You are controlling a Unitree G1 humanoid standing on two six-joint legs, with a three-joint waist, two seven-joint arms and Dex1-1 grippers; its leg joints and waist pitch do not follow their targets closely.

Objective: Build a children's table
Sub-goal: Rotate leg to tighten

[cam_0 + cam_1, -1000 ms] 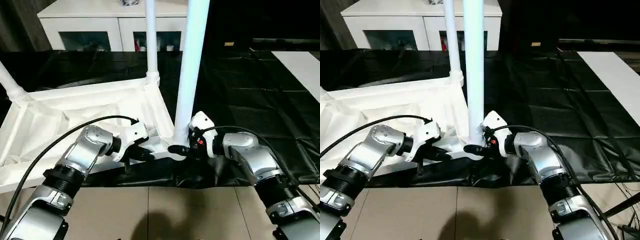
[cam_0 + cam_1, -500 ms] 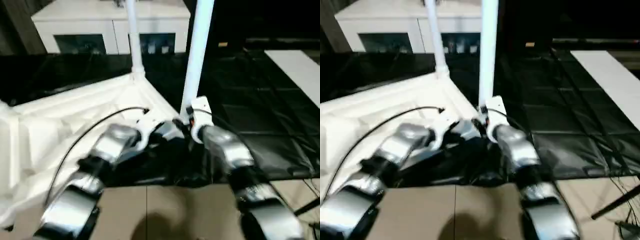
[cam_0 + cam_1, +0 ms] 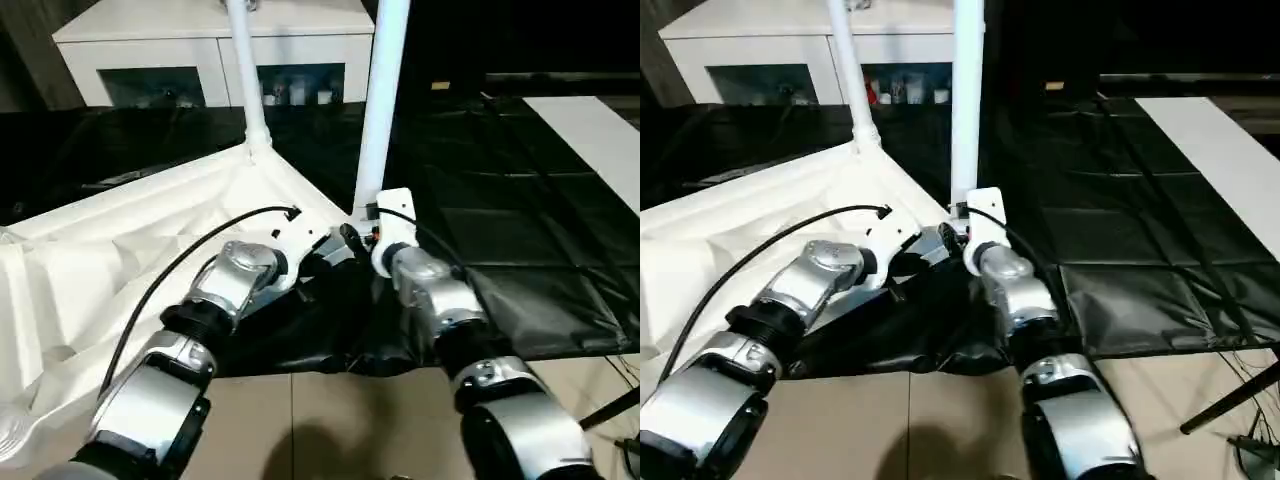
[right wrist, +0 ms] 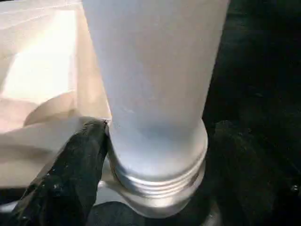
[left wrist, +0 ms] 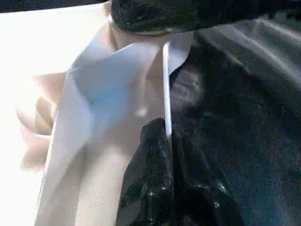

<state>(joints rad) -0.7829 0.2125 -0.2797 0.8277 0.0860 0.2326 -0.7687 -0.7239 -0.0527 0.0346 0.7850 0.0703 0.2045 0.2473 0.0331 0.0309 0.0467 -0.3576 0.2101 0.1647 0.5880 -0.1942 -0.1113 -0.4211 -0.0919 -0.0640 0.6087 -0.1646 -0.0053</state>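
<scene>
On the work table (image 3: 520, 230): black cover, creased; tabletop lies on it upside down, at the near edge
Behind it: white cabinet (image 3: 200, 45) with glass doors
Tabletop (image 3: 120, 250): white plastic, ribbed underside up; its near right corner sits between the two grippers
Far leg (image 3: 243, 70): upright in the far corner socket
Near leg (image 3: 380, 100): upright in the near right corner socket (image 4: 155, 200); threaded collar (image 4: 160, 181) just above the socket rim
Left gripper (image 5: 167, 141): jaws narrow, pinched on a thin edge of the tabletop beside that corner
Right gripper (image 4: 155, 160): at the base of the near leg; one black finger (image 4: 77, 162) touches the collar; opposite finger hard to make out, so how far the jaws are open cannot be told
</scene>
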